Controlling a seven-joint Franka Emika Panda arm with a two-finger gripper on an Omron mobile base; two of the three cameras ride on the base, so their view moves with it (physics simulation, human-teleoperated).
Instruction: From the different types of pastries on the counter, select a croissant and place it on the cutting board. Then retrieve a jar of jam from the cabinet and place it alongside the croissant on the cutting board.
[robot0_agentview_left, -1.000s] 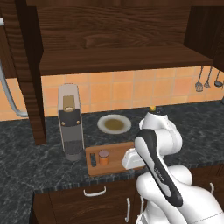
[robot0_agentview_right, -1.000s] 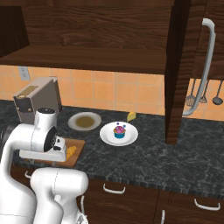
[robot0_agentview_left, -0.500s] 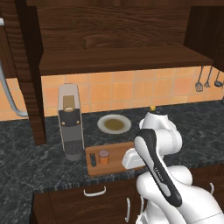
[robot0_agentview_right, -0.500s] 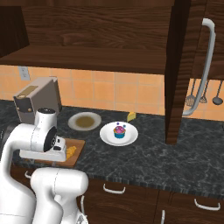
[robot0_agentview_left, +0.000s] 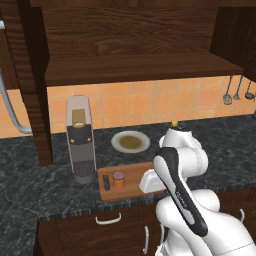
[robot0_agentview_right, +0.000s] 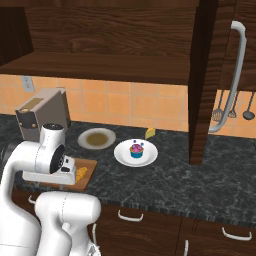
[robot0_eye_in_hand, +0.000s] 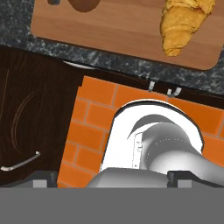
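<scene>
We see the croissant (robot0_eye_in_hand: 183, 24) and jar of jam (robot0_agentview_left: 118, 179) resting on the cutting board (robot0_eye_in_hand: 118, 26); our gripper (robot0_eye_in_hand: 112, 177) hangs above, jaws wide, holding nothing.

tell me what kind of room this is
A rendered home kitchen, most likely: a dark marbled counter over wood drawers, a coffee machine against an orange tiled wall, and utensils hanging beside a wall cabinet.

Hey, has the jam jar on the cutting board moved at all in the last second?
No. In the left base view the jam jar sits at the same spot on the cutting board, just right of its slot handle and of the coffee machine.
</scene>
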